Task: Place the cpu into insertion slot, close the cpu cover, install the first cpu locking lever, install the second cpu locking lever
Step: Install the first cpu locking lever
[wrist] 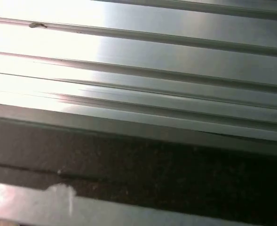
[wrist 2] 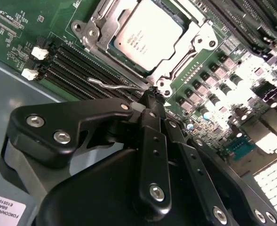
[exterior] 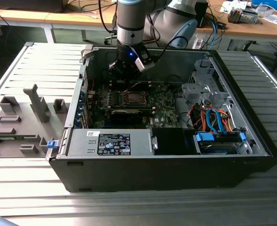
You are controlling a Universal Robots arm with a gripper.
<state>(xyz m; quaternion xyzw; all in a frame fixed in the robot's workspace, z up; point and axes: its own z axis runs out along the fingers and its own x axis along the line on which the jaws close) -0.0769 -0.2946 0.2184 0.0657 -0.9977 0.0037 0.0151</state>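
Gripper: your gripper (wrist 2: 153,95) hangs inside the open computer case (exterior: 251,160), over the far part of the motherboard (exterior: 166,115); in the second wrist view its two black fingers (wrist 2: 150,141) come together to a single tip with no gap between them, so they are closed, and nothing is held in them.
Fingertip: the tip sits right at the corner of the insertion slot (wrist 2: 97,35), beside a round screw boss; you cannot tell whether it touches the metal.
Cpu: the cpu (wrist 2: 147,30) lies flat in the slot, its silver-grey top facing up.
Cpu cover: the cpu cover (wrist 2: 187,44) is down around the chip, its cut-out centre leaving the chip's top bare.
Locking lever: a thin wire lever (wrist 2: 114,85) runs along the slot's edge on the side nearest the fingertip, its free end curling out over the memory slots (wrist 2: 67,66).
Exterior view: you see the slot (exterior: 134,98) as a small square near the middle of the green board, just nearer than the gripper (exterior: 128,70), with a long black card (exterior: 129,114) lying nearer still.
Surroundings: the case rests on a ribbed metal table (exterior: 30,188); grey fixtures (exterior: 20,125) stand to the exterior view's left of the case.
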